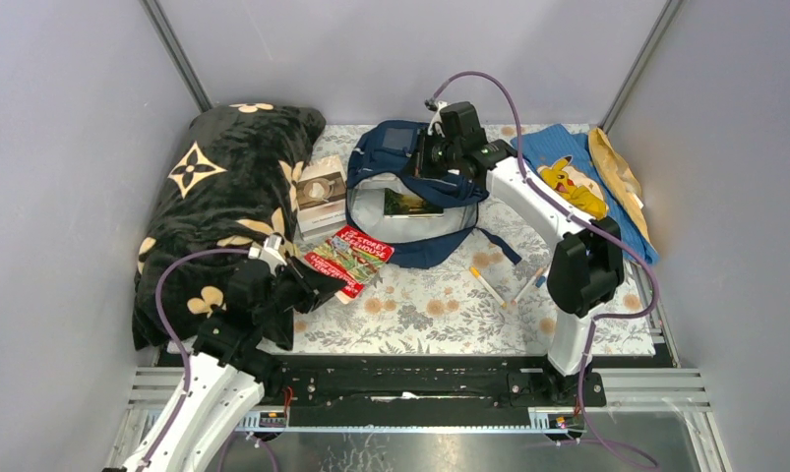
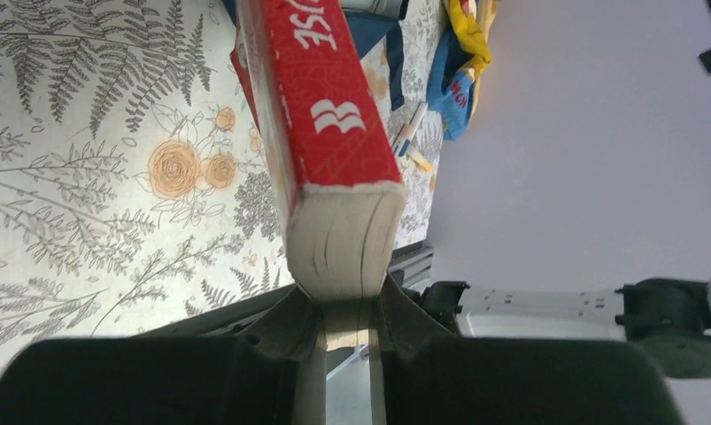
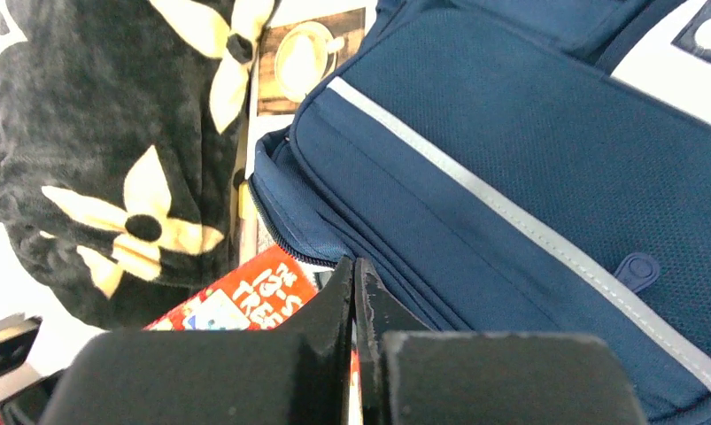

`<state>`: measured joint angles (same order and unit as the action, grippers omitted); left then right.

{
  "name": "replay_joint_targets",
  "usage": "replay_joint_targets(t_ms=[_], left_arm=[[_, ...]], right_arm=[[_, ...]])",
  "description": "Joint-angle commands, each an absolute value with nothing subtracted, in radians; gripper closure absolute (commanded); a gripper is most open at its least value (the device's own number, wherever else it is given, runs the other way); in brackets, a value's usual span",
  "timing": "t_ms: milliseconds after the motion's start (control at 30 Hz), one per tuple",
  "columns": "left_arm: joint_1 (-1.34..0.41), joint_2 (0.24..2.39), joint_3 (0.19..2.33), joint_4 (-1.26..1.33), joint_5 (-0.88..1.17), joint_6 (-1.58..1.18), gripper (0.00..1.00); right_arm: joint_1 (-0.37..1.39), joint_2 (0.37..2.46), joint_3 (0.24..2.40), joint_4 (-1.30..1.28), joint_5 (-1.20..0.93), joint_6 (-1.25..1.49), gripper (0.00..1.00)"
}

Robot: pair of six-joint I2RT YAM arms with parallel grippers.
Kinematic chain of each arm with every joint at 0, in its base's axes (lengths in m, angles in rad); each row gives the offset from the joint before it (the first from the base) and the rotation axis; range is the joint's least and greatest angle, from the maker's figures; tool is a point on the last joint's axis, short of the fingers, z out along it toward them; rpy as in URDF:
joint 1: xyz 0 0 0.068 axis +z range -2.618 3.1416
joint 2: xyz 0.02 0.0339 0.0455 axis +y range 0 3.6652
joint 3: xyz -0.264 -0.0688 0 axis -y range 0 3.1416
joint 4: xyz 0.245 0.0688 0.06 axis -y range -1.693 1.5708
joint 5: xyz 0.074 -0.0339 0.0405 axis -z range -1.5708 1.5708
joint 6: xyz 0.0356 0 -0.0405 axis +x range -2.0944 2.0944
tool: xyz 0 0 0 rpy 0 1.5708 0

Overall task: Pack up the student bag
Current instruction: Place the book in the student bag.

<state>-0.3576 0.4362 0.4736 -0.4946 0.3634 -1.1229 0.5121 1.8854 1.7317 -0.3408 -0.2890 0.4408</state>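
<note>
The student bag (image 1: 410,187), navy with a pale stripe, lies open at the back centre with its grey lining showing and a book (image 1: 411,204) inside. My right gripper (image 1: 432,157) is shut at the bag's upper edge. In the right wrist view the closed fingertips (image 3: 353,266) meet the zipper rim of the bag (image 3: 529,177) and seem to pinch it. My left gripper (image 1: 307,280) is shut on the lower end of a red book (image 1: 349,258), held just left of the bag's opening. In the left wrist view the book (image 2: 320,115) stands clamped between the gripper (image 2: 347,310) fingers.
A black blanket with tan flowers (image 1: 223,197) fills the left side. A box with a coffee picture (image 1: 322,192) sits between it and the bag. A light-blue cloth with a yellow figure (image 1: 577,182) and a tan cloth (image 1: 617,172) lie back right. Pens (image 1: 489,285) lie on the floral cloth (image 1: 440,315).
</note>
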Motion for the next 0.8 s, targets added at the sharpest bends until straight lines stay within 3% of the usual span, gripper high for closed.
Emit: replay_joint_targets(t_ms=[0,200,400,767], left_arm=[[-0.353,0.462,0.451,-0.14,0.382,-1.214,1.0],[-0.354,0.583,0.547,-0.128,0.435,-1.121,1.0],[-0.354,0.666,0.513,-0.012,0.503,-1.166,1.0],[-0.421,0.735,0.512,0.181,0.406,-1.256,1.0]], right_arm=[[0.52,1.77,1.681,-0.202,-0.356,0.492,1.0],[0.547,1.672,1.603,-0.189,-0.408,0.509,1.0],[0.562,1.615,1.558,-0.166,-0.396,0.536,1.0],[0.564,1.624,1.551,-0.154,-0.397,0.541,1.0]])
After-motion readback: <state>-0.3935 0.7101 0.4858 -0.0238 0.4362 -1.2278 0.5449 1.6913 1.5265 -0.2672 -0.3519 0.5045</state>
